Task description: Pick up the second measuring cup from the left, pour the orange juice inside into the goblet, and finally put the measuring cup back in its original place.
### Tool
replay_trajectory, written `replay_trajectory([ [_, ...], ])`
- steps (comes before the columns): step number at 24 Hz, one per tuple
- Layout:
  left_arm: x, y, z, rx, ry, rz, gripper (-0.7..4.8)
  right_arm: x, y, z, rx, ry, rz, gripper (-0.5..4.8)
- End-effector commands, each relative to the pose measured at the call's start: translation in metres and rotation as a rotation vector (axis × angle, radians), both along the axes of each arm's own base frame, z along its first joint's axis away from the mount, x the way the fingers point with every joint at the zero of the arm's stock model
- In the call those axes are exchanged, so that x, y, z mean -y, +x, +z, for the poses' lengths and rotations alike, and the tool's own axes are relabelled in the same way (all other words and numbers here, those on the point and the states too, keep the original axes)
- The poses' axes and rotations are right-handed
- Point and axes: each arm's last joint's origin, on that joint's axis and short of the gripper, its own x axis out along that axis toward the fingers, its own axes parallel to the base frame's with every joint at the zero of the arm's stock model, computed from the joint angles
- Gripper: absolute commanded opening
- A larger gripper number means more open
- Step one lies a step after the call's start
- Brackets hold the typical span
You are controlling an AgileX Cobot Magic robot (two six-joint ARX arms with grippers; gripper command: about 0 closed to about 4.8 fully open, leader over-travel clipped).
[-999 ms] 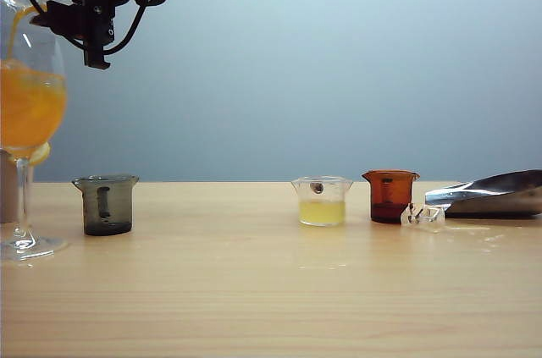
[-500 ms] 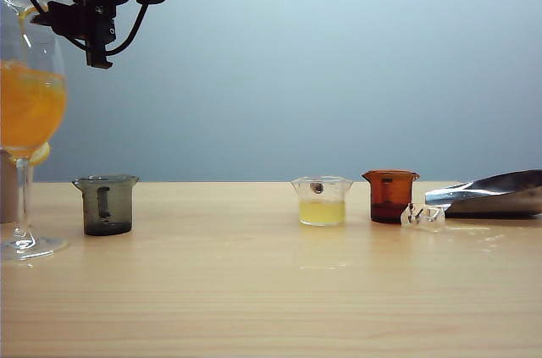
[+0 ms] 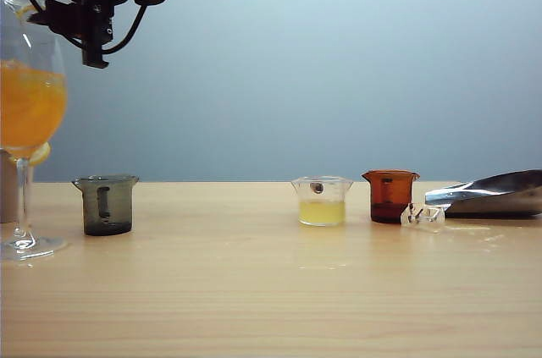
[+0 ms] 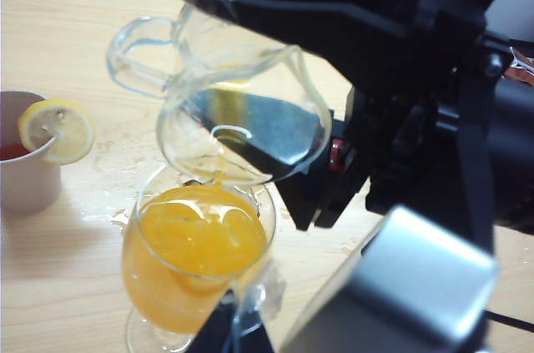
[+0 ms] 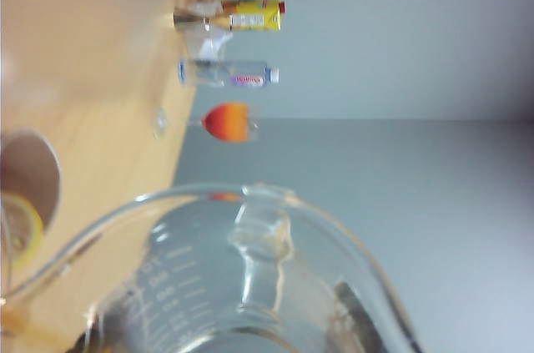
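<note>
Orange juice (image 4: 196, 240) fills goblet (image 4: 158, 286) at table's left edge. Right gripper (image 4: 275, 94), jaws clamped on tipped second measuring cup (image 4: 242, 115) above it. Pour nearly done; next, right it and return. Left gripper: shut, empty.

Far left of the table (image 3: 271, 290): goblet (image 3: 30, 112), orange juice (image 3: 31, 108) inside. Directly above its bowl: second measuring cup (image 4: 242, 111), tipped, clamped in right gripper (image 4: 275, 132). Right of the goblet, in a row: grey cup (image 3: 106, 204), cup with yellow liquid (image 3: 322, 201), amber cup (image 3: 390, 195), metal scoop (image 3: 491, 193) far right.
</note>
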Motion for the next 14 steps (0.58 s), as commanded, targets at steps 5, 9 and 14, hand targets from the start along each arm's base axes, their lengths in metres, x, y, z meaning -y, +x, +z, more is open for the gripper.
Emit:
replay_trajectory([
  [5, 0.000, -0.001, 0.002, 0.011, 0.001, -0.004, -0.06, 0.005, 0.005, 0.008, -0.304, 0.191, -0.021, -0.01],
  [9, 0.000, -0.001, 0.002, 0.012, 0.001, -0.004, -0.06, 0.013, 0.014, 0.009, -0.481, 0.287, -0.040, -0.01],
  [14, 0.000, -0.001, 0.002, 0.012, 0.001, -0.004, -0.06, 0.028, 0.029, 0.015, -0.667, 0.412, -0.067, -0.01],
])
